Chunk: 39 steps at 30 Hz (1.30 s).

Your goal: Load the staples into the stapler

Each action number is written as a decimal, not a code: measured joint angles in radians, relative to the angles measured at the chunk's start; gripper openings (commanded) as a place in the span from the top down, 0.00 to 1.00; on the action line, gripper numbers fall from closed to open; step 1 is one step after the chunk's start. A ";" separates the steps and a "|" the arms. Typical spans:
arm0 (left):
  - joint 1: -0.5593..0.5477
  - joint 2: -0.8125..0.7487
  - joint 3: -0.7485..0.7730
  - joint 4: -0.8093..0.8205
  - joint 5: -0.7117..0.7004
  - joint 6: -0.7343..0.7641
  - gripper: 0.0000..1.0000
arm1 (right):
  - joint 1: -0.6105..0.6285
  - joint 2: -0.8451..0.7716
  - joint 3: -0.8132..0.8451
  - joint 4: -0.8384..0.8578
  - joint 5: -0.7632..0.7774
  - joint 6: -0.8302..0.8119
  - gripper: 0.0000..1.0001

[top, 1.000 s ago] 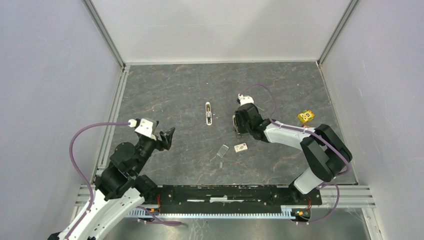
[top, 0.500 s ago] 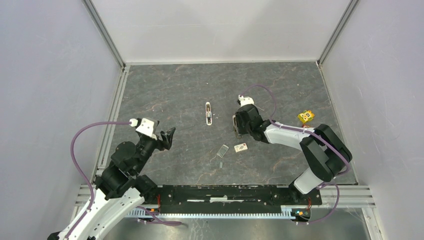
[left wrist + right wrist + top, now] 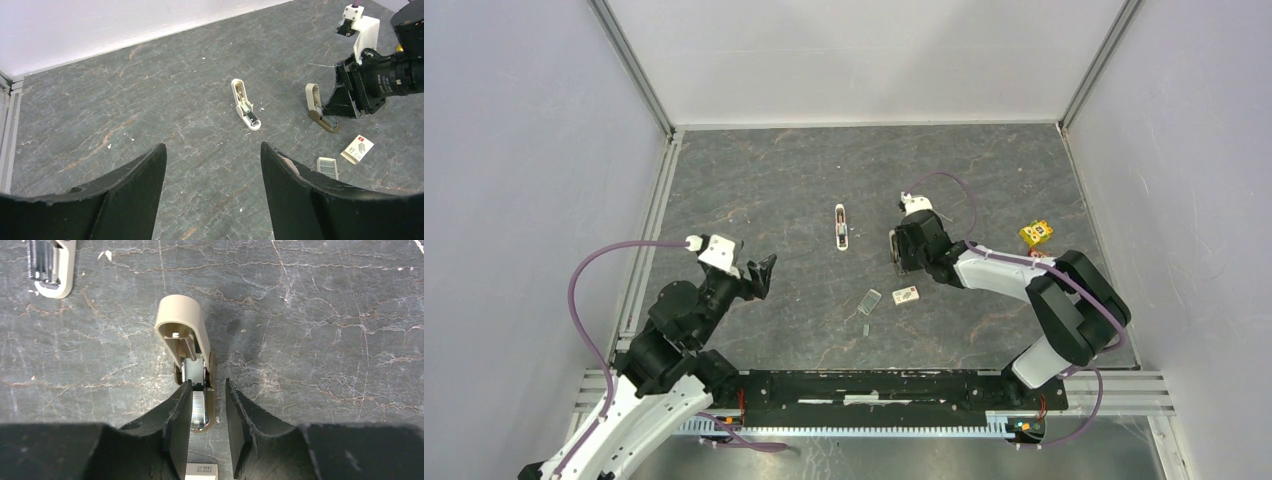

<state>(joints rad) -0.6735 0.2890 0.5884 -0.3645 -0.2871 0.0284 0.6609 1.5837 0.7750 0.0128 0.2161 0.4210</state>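
Note:
A beige stapler [image 3: 182,330] lies swung open on the dark stone table, its metal magazine [image 3: 199,407] pointing at the right wrist camera. My right gripper [image 3: 208,385] stands over that magazine with its jaws narrowly open. The left finger [image 3: 180,415] is against the rail, and a gap shows beside the right finger [image 3: 235,415]. From above, this gripper [image 3: 896,258] covers the stapler. The whitish staple box [image 3: 906,295] with a red mark and its open tray [image 3: 870,301] lie just in front. The staples themselves I cannot make out. My left gripper [image 3: 212,147] hovers open and empty at the left [image 3: 764,272].
A second, white stapler [image 3: 840,225] lies open at the table's middle, also in the left wrist view [image 3: 245,106]. A yellow cartoon-face cube [image 3: 1035,233] sits near the right wall. White walls and aluminium rails enclose the table on three sides.
The right jaws have narrowed slightly over the beige stapler. The left arm has hardly moved. The objects on the table have not moved.

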 measured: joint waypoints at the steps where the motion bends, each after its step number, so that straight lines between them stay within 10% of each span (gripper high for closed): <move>1: 0.000 0.006 0.000 0.000 0.000 -0.001 0.19 | 0.000 -0.005 0.000 -0.003 -0.004 -0.003 0.60; 11: 0.012 0.345 0.071 0.030 0.048 -0.310 0.24 | 0.001 -0.134 -0.013 0.008 -0.054 -0.072 0.57; 23: 0.199 0.829 0.140 0.254 0.436 -0.652 0.36 | 0.051 -0.132 -0.093 0.025 -0.056 -0.097 0.57; 39: 0.202 1.181 0.184 0.526 0.584 -0.765 0.49 | 0.054 -0.082 -0.152 0.105 -0.035 -0.131 0.68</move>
<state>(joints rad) -0.4717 1.4704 0.7727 0.1619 0.2974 -0.7368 0.7147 1.5021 0.6228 0.1181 0.1810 0.2897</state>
